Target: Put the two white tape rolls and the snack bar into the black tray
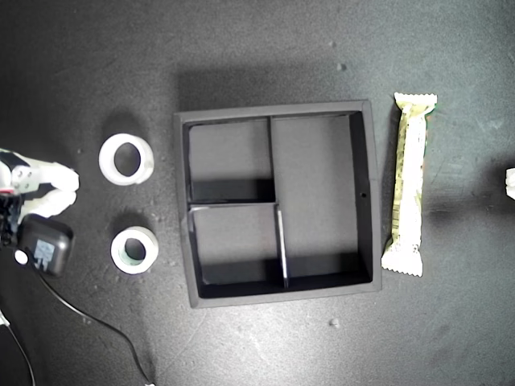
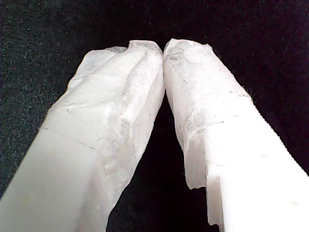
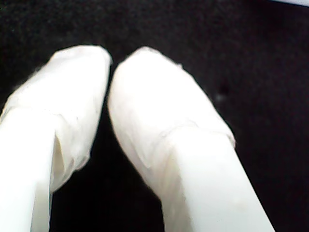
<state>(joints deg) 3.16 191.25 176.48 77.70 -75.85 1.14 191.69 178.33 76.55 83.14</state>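
The black tray [image 1: 367, 193] sits mid-table in the exterior view, with nothing in its compartments. Two white tape rolls lie to the exterior view's left of it: the larger [image 1: 109, 161] further back, the smaller [image 1: 119, 256] with a greenish core nearer. The snack bar [image 1: 409, 183] lies lengthwise just off the tray's side toward the exterior view's right. My first gripper [image 2: 163, 48] is shut with its tips touching over dark tabletop. My second gripper [image 3: 112, 60] is shut too, holding nothing. Neither wrist view shows any task object.
An arm with white wrapped fingers [image 1: 40, 189] and a black box [image 1: 44, 245] sits at the exterior view's left edge, close to the rolls. Its cable [image 1: 96, 322] trails along the tabletop. A white sliver of another arm [image 1: 510, 183] shows at the exterior view's right edge.
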